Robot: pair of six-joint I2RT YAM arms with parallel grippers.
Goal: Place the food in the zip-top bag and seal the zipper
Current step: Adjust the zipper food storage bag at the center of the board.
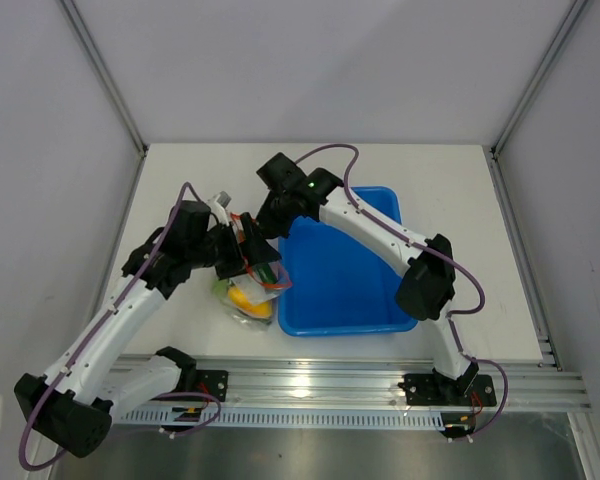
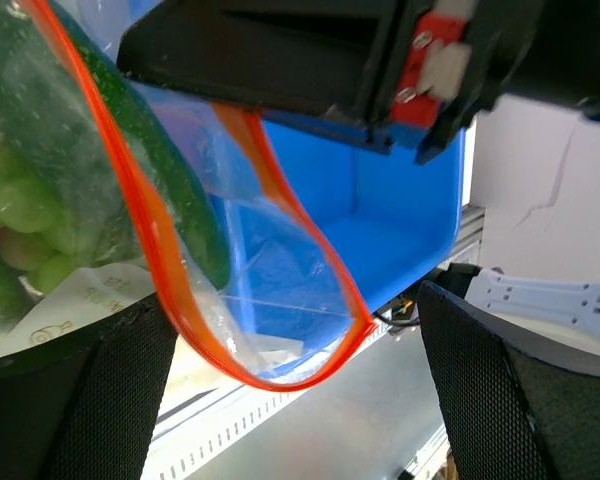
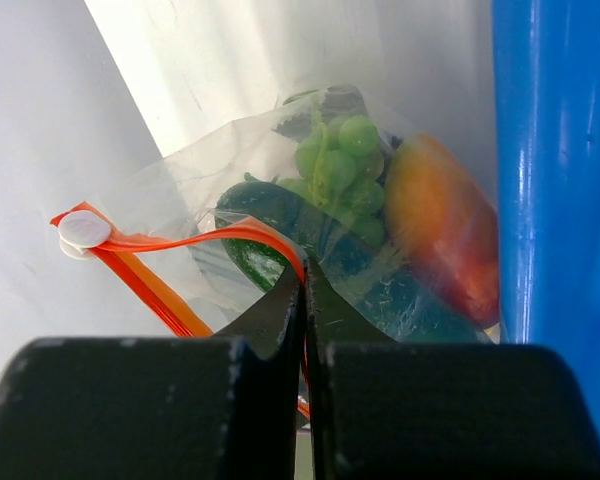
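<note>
1. Where print shows, on a pale paper card (image 2: pixel 80 305) inside the bag, it is too faint and blurred to be read.
2. The floppy clear zip-top bag (image 1: pixel 252 295) is seen on the white table (image 1: pixel 450 170), just beside the left wall of the blue rectangular plastic tub (image 1: pixel 340 328).
3. Its thin red-orange zipper (image 2: pixel 155 240) is parted into a hanging loop at one end; a white round tab (image 3: pixel 84 230) is seen at the other.
4. Inside it are seen green grapes (image 3: pixel 335 165), a long green vegetable (image 2: pixel 175 190) and an orange-yellow fruit (image 3: pixel 445 230).
5. The right gripper (image 3: pixel 302 290) is clenched on the zipper.
6. The left gripper (image 2: pixel 290 320) is spread wide, gripping nothing, with the looped mouth between its fingers.
</note>
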